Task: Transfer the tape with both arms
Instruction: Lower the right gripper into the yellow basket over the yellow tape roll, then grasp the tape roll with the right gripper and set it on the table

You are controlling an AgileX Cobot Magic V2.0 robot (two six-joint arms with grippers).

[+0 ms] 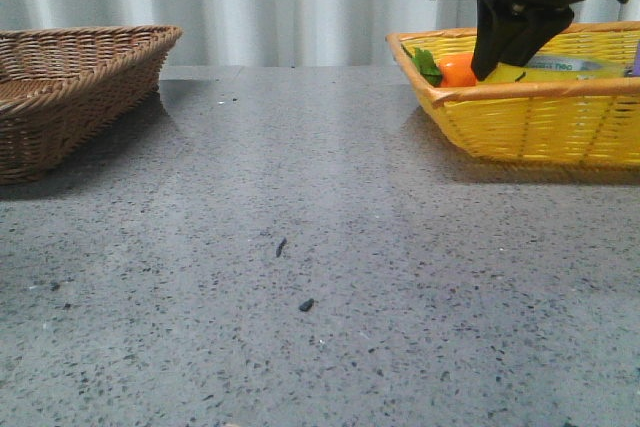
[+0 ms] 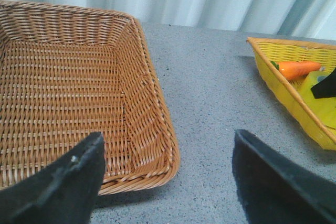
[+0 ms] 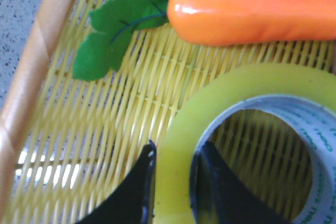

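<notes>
Right gripper [image 3: 176, 184] is down inside the yellow wicker basket [image 1: 520, 122] on the right side of the grey speckled table [image 1: 300, 247], and the close-up wrist view says it all: one dark finger sits outside the roll, the other inside the core, with the yellow wall of the tape [image 3: 210, 108] pinched between them. That's a narrow grip, jaws closed onto the roll's wall. The tape lies flat on the basket's weave, hole facing up, its pale inner core with green print visible. Just beside it, the orange carrot [image 3: 252, 9] with its green leaves [image 3: 115, 30], close to the roll, though I cannot tell if they touch. From the front, the black right arm [image 1: 520, 7] drops into the basket next to that carrot [image 1: 457, 70].

Over on the left, the left gripper [image 2: 168, 182] hangs above the table by the corner of the brown wicker basket [image 2: 157, 129]. Its two dark fingertips [image 2: 63, 187] stand wide apart, nothing between them. Across the table in that view, the yellow basket [image 2: 283, 90] and carrot [image 2: 298, 69] show well apart from it.
</notes>
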